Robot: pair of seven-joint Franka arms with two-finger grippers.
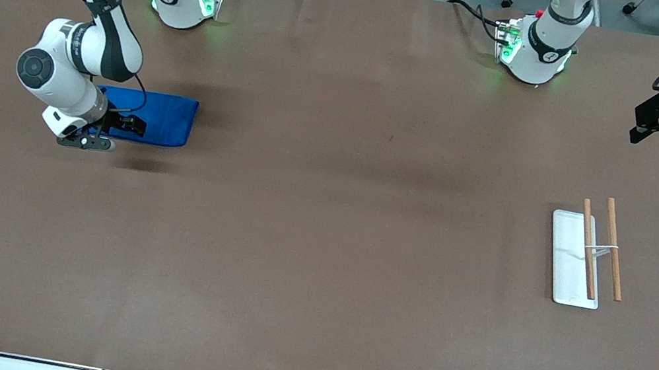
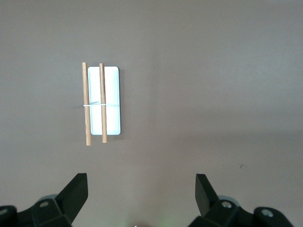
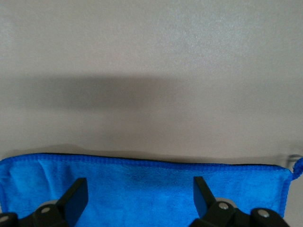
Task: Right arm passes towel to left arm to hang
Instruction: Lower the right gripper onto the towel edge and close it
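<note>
Found the towel [image 1: 163, 119] lying flat on the worktop [image 1: 312, 289] toward the right arm's end, well apart from the tray [image 1: 564, 271] and its two rods [image 1: 614, 249] toward the left arm's end. Saw the right jaws spread wide and empty, low over the towel edge nearer the front camera. Saw the left jaws spread and empty too, held high over the worktop near the tray, waiting. Judged the pick not yet made.

Risks from here, as judgements only:
- Might pinch just the top of the fuzzy pile, given a shallow descent, and lose the cloth on the lift.
- Might catch only one layer, if folded as the dark line under its edge in the right wrist view hints, and let the rest fall open and drag.
- Might grip too near the middle and leave no free edge for the left jaws at the handover.
- Might release before the left jaws had closed and drop the towel mid-worktop.
- Might knock the light rods off line while draping.
</note>
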